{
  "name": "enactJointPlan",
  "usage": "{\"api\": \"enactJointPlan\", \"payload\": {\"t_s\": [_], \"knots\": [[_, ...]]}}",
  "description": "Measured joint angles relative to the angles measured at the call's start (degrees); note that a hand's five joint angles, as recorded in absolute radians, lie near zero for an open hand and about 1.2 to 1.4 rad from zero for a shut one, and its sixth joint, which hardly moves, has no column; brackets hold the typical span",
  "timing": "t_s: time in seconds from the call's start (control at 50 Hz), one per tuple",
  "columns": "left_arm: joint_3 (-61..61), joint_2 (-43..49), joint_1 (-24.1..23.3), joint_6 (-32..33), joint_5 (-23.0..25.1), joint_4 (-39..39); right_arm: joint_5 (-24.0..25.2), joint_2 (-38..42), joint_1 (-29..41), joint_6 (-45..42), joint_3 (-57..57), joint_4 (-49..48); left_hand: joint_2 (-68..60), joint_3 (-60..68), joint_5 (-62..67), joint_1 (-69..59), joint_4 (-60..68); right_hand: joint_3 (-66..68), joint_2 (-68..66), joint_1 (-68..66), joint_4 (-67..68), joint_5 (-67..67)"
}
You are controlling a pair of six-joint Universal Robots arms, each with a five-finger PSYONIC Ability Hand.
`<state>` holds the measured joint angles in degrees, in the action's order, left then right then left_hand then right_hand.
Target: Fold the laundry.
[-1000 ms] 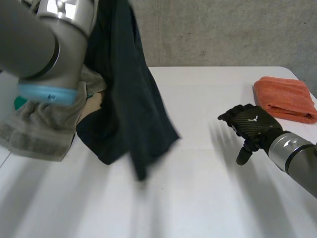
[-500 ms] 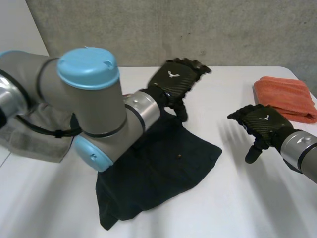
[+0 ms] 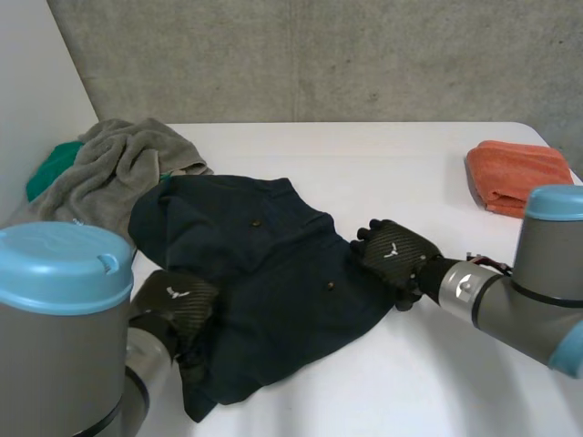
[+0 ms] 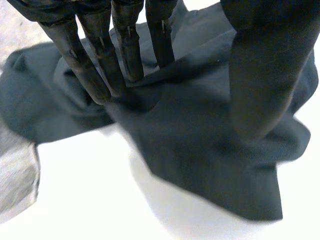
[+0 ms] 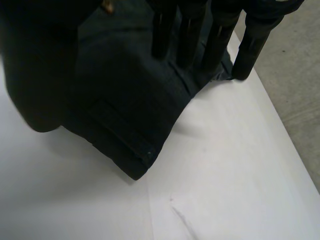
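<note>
A dark navy garment [image 3: 264, 273] with small buttons lies spread and rumpled on the white table [image 3: 410, 382]. My left hand [image 3: 178, 305] moves above the garment's near left edge. In the left wrist view its straight fingers [image 4: 90, 60] hover over the dark cloth [image 4: 200, 135], with the thumb standing apart over it. My right hand [image 3: 393, 255] lies on the garment's right edge. In the right wrist view its straight fingers [image 5: 220, 40] touch the cloth [image 5: 130, 95] near a corner, thumb apart. Neither hand pinches the cloth.
A folded orange towel [image 3: 521, 177] lies at the back right. A crumpled grey towel [image 3: 127, 164] over a green cloth [image 3: 53, 168] sits at the back left, touching the garment. A concrete wall runs behind the table.
My left hand held the garment hanging in the air, let it drop flat, then drew back to its near left edge. My right hand moved left onto its right edge.
</note>
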<state>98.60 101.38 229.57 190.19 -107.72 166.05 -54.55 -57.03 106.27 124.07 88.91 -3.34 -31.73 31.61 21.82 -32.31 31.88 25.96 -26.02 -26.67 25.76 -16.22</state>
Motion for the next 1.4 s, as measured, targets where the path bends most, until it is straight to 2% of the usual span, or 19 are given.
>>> {"api": "enactJointPlan", "payload": {"t_s": [0.08, 0.14, 0.34, 0.42, 0.44, 0.52, 0.62, 0.64, 0.66, 0.7, 0.74, 0.78, 0.8, 0.86, 0.92, 1.02, 1.14, 1.28, 1.4], "knots": [[1.15, -0.57, 1.53, -0.22, -1.42, 0.47, -1.36, 3.39, 1.50, 0.94, -2.99, -0.51, -5.39, 5.23, 5.04, -3.69, 5.16, 16.44, -16.70, -15.78, 15.70, -15.02], [1.48, -0.20, 3.25, -0.29, -0.65, 0.95, -2.98, 4.70, 2.47, 2.31, -4.31, -0.79, -7.11, 7.26, 6.91, -6.10, 7.04, 37.91, -38.55, -34.42, 38.06, -36.40], [1.51, 3.97, 6.43, -0.92, 5.37, 1.10, -7.48, 1.20, 3.40, 10.29, -3.36, -1.13, -8.75, 8.86, 8.62, -8.22, 8.71, 41.56, -41.09, -35.61, 42.44, -40.39], [1.36, 5.93, 6.83, -1.13, 7.89, 1.27, -8.81, -1.41, 3.49, 13.80, -2.51, -0.60, -3.49, 3.43, 2.93, -1.88, 2.65, 41.56, -41.09, -35.61, 42.49, -40.38], [1.22, 6.84, 6.92, -1.17, 8.83, 1.43, -9.53, -2.28, 3.59, 15.08, -2.25, -0.17, 3.40, -3.30, -4.11, 5.14, -4.28, 41.56, -41.09, -35.61, 42.53, -40.38], [0.22, 9.97, 6.94, -1.09, 11.19, 2.30, -12.62, -4.44, 4.10, 18.44, -1.85, 1.62, 12.24, -12.86, -13.40, 12.75, -14.00, 41.56, -41.09, -35.61, 42.61, -40.38], [-2.70, 14.34, 6.08, -0.75, 12.13, 3.68, -16.90, -6.48, 4.68, 20.52, -1.75, 4.44, 14.58, -15.45, -16.42, 14.49, -16.10, 41.57, -41.09, -35.61, 42.62, -40.38], [-3.56, 15.19, 5.69, -0.64, 11.96, 3.93, -17.78, -7.02, 4.73, 20.75, -1.74, 5.07, 7.12, -7.28, -7.67, 6.22, -7.61, 41.57, -41.09, -35.61, 42.62, -40.38], [-4.02, 15.59, 5.48, -0.57, 11.80, 4.07, -18.10, -7.26, 4.74, 20.83, -1.73, 5.32, 5.23, -5.39, -5.70, 4.22, -5.63, 41.57, -41.09, -35.61, 42.62, -40.38], [-5.20, 16.42, 4.86, -0.40, 11.05, 4.40, -19.07, -8.17, 4.67, 21.05, -1.68, 6.13, -14.32, 12.19, 14.92, -4.82, 15.23, 41.57, -41.09, -35.61, 42.62, -40.38], [-6.05, 16.76, 4.34, -0.34, 10.21, 4.62, -19.54, -9.04, 4.56, 21.20, -1.60, 6.74, -24.18, 23.86, 29.34, -6.36, 29.44, 41.57, -41.09, -35.61, 42.62, -40.38], [-6.86, 16.40, 3.96, -0.39, 9.49, 4.80, -19.89, -10.14, 4.34, 21.37, -1.54, 7.40, -28.58, 28.98, 33.78, -6.38, 34.14, 41.57, -41.09, -35.61, 42.62, -40.38], [-7.67, 15.30, 3.63, -0.57, 9.06, 5.00, -20.05, -11.29, 4.07, 21.54, -1.50, 8.05, -33.34, 33.49, 35.62, -6.39, 36.35, 41.57, -41.09, -35.61, 42.62, -40.38], [-8.67, 11.42, 3.36, -0.93, 9.62, 5.03, -20.13, -14.11, 3.30, 21.93, -1.62, 9.73, -35.82, 35.61, 35.87, -6.39, 36.54, 41.57, -41.09, -35.61, 42.62, -40.38], [-9.20, 8.12, 3.41, -1.08, 10.62, 5.00, -20.06, -15.81, 2.77, 22.15, -1.84, 10.85, -35.95, 35.62, 35.87, -6.39, 36.54, 41.57, -41.09, -35.61, 42.62, -40.38], [-13.28, -5.37, 5.19, -1.33, 14.57, 4.01, -19.42, -22.59, 0.40, 23.41, -4.30, 15.81, -36.08, 35.62, 35.87, -6.39, 36.60, 41.57, -41.09, -36.77, 42.63, -40.39], [-20.59, -13.80, 7.47, -1.30, 15.65, 0.12, -17.94, -28.35, -1.94, 27.22, -9.48, 20.54, -36.36, 35.62, 35.87, -6.39, 36.61, 41.57, -41.09, -37.13, 42.64, -41.23], [-32.08, -17.66, 10.04, -1.64, 15.68, -5.01, -15.74, -31.96, -4.68, 35.92, -18.41, 23.25, -36.76, 36.22, 36.33, -6.39, 36.68, 41.96, -41.09, -37.16, 42.73, -41.24], [-42.13, -15.23, 12.93, -2.24, 15.72, -6.83, -15.31, -29.75, -5.97, 43.58, -26.45, 23.41, -36.76, 36.22, 36.33, -6.39, 36.68, 42.08, -41.09, -37.52, 42.87, -41.24]]}}
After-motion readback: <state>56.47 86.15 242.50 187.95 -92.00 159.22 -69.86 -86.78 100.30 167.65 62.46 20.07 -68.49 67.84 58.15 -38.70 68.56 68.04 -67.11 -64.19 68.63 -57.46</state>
